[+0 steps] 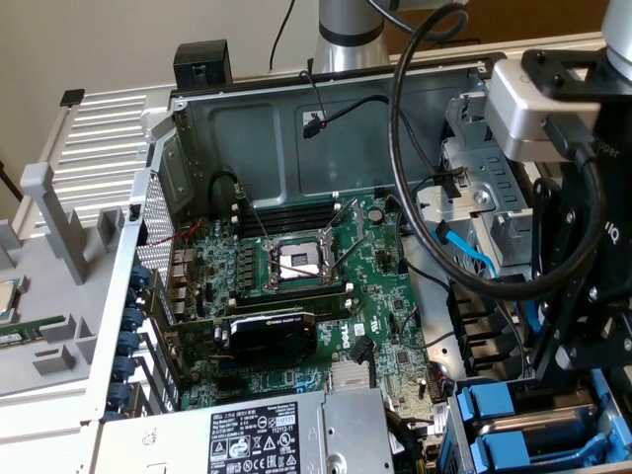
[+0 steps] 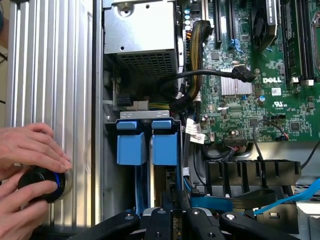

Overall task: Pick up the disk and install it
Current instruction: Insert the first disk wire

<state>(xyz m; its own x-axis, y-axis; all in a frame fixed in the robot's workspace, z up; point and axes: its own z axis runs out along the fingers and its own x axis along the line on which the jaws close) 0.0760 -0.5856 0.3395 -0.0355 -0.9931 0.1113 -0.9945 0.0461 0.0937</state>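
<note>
Nearest the wrist camera, the gripper (image 2: 172, 202) has its fingers drawn close together over the near end of the disk (image 2: 164, 147). By the look of it they are nipped onto its edge (the contact itself is hidden under the black linkages, so this is a judgement). The disk stands in the open case just beside the power-supply box (image 2: 140, 30). Its two bright blue tabs point toward that box and its rails run back under the fingers. It looks partly entered in its bay, though how far cannot be told. It should handle as a stiff, fairly dense slab of metal with smooth, slippery flanks. The blue plastic rails and tabs will flex, so a hold across the metal body between the rails is sounder than one on the tabs, and knocks are best spared it. Beside the power-supply box on one side lies the motherboard (image 2: 250, 100). On the opposite side a person's hand (image 2: 32, 147) curls over a black knob (image 2: 42, 184) on the ribbed panel (image 2: 50, 75).
</note>
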